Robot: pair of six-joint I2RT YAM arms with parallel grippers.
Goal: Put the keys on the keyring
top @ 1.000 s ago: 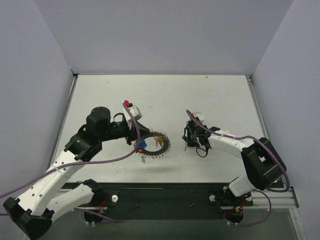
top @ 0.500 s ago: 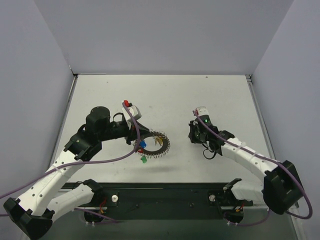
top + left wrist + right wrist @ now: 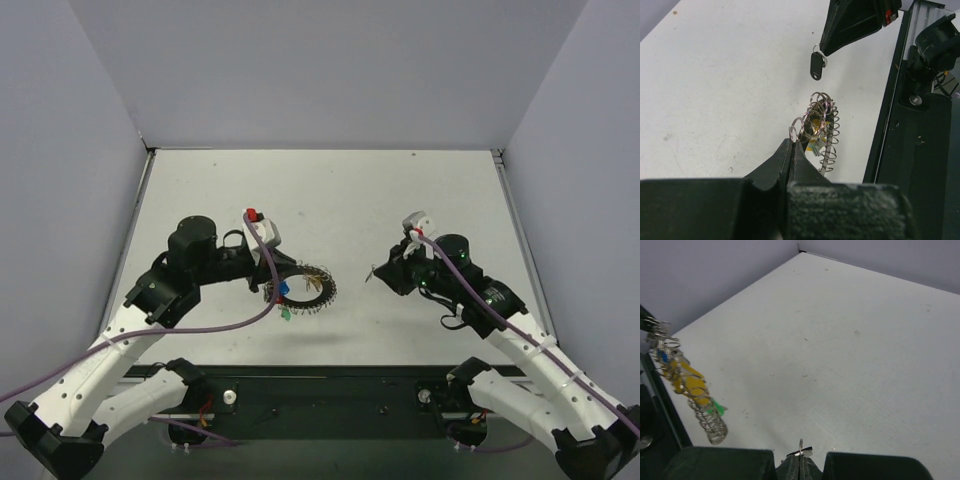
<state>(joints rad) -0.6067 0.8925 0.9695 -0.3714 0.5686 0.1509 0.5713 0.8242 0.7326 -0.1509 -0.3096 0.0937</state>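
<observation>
Left gripper: squeezed tight on the edge of the big silver metal ring with a curly, springy rim, holding it up above the flat white table
Big ring: at about 7 o'clock from the middle of the table in the top view, at 3 o'clock from the left gripper
Keys on the ring: a small blue-headed key by the fingers, a small green-headed key hanging at 6 o'clock, and small yellow-headed keys
Right gripper: pinched tight on a small dark-headed key with a tiny silver loop
Gap: the dark key is at 3 o'clock from the big ring, near it but not touching
</observation>
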